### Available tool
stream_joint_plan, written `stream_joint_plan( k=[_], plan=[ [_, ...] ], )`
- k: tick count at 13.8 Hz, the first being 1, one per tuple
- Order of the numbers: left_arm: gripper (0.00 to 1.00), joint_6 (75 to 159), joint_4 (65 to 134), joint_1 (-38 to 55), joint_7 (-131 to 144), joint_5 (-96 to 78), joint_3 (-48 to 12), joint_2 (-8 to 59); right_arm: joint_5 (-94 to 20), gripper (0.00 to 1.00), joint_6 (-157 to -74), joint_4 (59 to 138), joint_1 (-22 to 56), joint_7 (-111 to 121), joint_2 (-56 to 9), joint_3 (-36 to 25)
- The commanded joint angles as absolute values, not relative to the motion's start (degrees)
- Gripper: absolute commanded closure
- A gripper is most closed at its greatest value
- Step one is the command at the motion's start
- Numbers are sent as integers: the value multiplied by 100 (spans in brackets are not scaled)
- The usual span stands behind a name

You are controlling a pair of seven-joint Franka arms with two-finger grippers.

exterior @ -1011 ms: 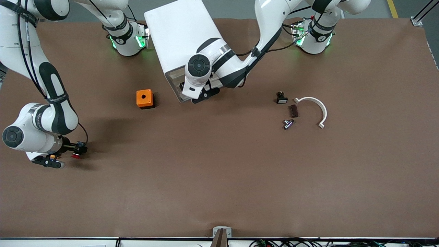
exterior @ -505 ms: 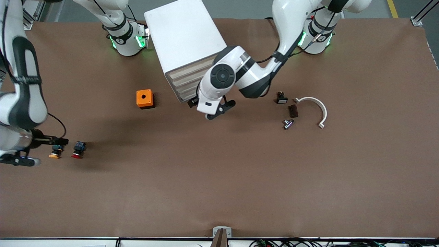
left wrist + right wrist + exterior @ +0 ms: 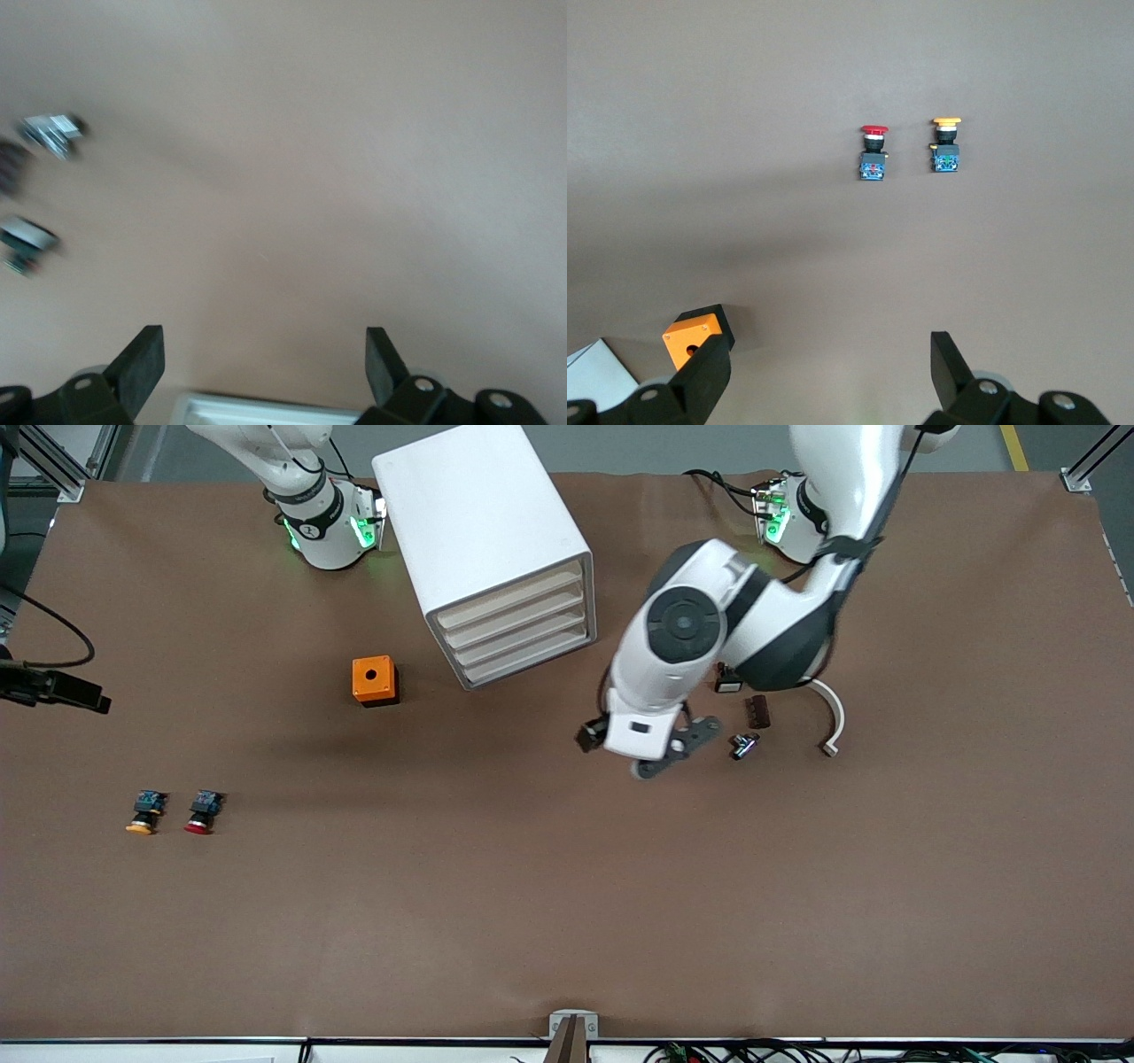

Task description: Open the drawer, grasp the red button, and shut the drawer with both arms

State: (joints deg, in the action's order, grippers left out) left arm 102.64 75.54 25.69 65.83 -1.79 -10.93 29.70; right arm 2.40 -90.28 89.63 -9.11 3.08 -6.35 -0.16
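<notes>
Showing end-state layout: white box-shaped cabinet, upper centre of front view, has all four shallow drawers flush, incl. uppermost drawer. Small red-capped push button w/ black-and-blue body lies on brown table at lower left of frame, just beside its yellow-orange-capped twin; orange box w/ hole sits well apart, beside cabinet. Left gripper hangs over bare table centre-right, jaws spread wide, empty. Right gripper, at frame's left edge, likewise spread, empty, high above both buttons. Judgement: task looks done; best practice is lifting both arms clear w/o brushing button or drawer front.
</notes>
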Motion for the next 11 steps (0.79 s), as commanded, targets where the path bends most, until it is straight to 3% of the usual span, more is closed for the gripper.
stream_joint_plan(
  k=[1,7,9,11],
  plan=[
    [0,9618,7708,1953,5489,-70,-1160,2497,158,0,-8869,8913,-905,299,-563,0],
    [0,8359,7769,976,3459,-149,-1055,1671,177,0,-8490,7937,-957,369,-606,-35],
    [0,8227,8075,1010,2832,-158,-547,1233,185,0,-8456,7945,-923,299,-589,35],
    [0,8235,8681,1046,1992,-228,-29,601,167,0,-7921,7946,-905,246,-536,18]
  ],
)
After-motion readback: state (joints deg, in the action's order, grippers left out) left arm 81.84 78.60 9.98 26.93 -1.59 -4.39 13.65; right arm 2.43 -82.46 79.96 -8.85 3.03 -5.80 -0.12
